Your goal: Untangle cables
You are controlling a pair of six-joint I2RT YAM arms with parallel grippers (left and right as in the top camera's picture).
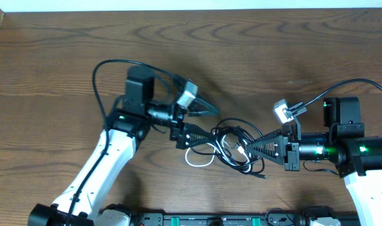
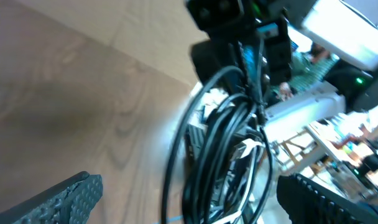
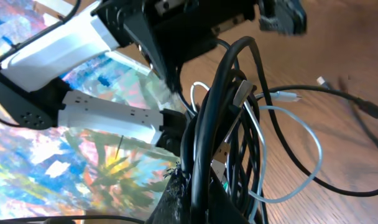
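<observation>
The cables (image 1: 232,143) hang in one tangle of black loops above the table's middle, with a white cable (image 1: 200,162) looping out at its front left. My left gripper (image 1: 210,121) is open wide at the tangle's left side. In the left wrist view its fingers (image 2: 64,199) stand far apart, with the black cable bundle (image 2: 229,149) hanging between them and touching neither. My right gripper (image 1: 255,149) is shut on black cable strands at the tangle's right side. In the right wrist view the black cables (image 3: 217,118) rise from its closed jaws (image 3: 204,196), and the white cable (image 3: 304,140) curves off to the right.
A loose black cable end with a plug (image 3: 370,109) sticks out from the tangle above the wooden table (image 1: 272,50). A small plug end (image 1: 261,177) lies at the tangle's front. A metal rail (image 1: 203,220) runs along the near edge. The left arm's thick black wire (image 1: 106,66) arcs above it.
</observation>
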